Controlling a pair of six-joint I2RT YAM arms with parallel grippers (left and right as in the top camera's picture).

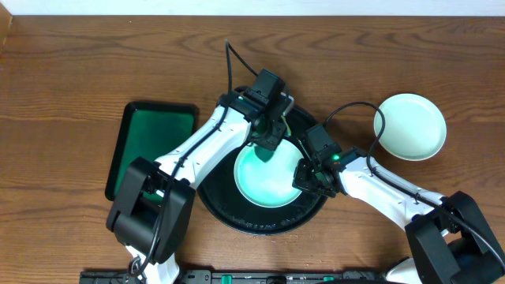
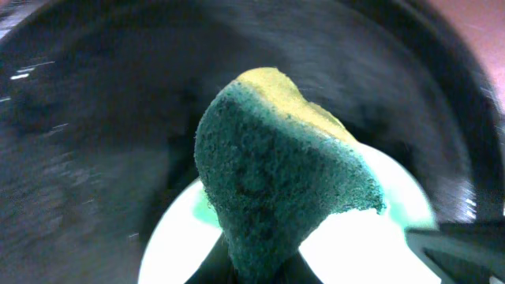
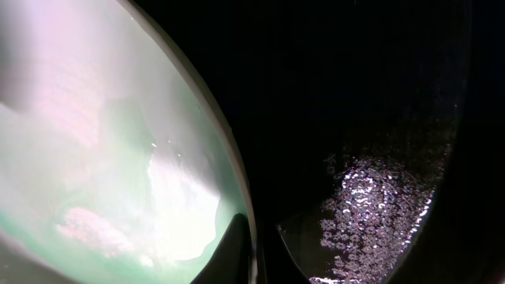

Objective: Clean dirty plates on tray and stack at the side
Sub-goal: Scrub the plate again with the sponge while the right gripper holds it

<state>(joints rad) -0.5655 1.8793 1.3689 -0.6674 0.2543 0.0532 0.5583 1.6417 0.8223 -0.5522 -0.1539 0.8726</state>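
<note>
Left hand (image 1: 264, 148) is clamped on a wedge of green-and-yellow sponge (image 2: 284, 173), its fingers closed on the sponge's lower end, over the middle of the large round glossy black tray (image 1: 217, 207).

Far left on the brown wooden counter (image 1: 71, 71) lies a rectangular green tray (image 1: 154, 146) with a dark rim, well apart from the sponge.

Inside the black tray sits a small round shallow mint-tinted white plate (image 1: 268, 185). From overhead, its centre is pale, near white, and turns teal-green toward the left edge. The left wrist view shows what the overhead does not: the sponge's dark green scouring face, its yellow back and its rough grain, with the plate bright beneath it.

Right hand (image 1: 309, 175) is pinched together on this plate's right rim. Its wrist view shows one finger over the plate's inside and one outside the edge, with pale green streaks on the plate surface and speckled glints on the black tray floor.

Far right, off the black tray, a second round white plate (image 1: 410, 126) rests on the counter, evenly pale.
</note>
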